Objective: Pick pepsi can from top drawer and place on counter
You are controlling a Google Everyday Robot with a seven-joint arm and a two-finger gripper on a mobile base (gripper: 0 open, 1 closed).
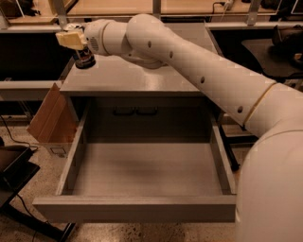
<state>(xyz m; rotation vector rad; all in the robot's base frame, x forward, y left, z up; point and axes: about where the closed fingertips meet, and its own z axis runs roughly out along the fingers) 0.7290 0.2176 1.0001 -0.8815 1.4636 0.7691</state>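
1. Found the pepsi can [84, 60] out of the top drawer [142, 170] and up over the left side of the counter [142, 78], nearer its front, tucked under the gripper [75, 43]
2. Saw the gripper closed on the can, cream fingers [70, 38] pinching its upper part, dark body pointing down
3. Could not tell whether the can's base touched the counter or hung above it
4. Judged the pick done: drawer pulled wide open, its grey floor bare. Left only the set-down and the release
5. Clocked the can right by the counter's left edge; reckoned a shift inward wise before letting go, or a tip over the side possible
6. Spotted a cardboard box [49, 118] leaning by the cabinet's left side below that edge, and a light wooden tabletop [113, 7] beyond the counter
7. Saw nothing blocking the visible counter, though the big white arm [189, 61] hid its right rear, so could not vouch for that patch
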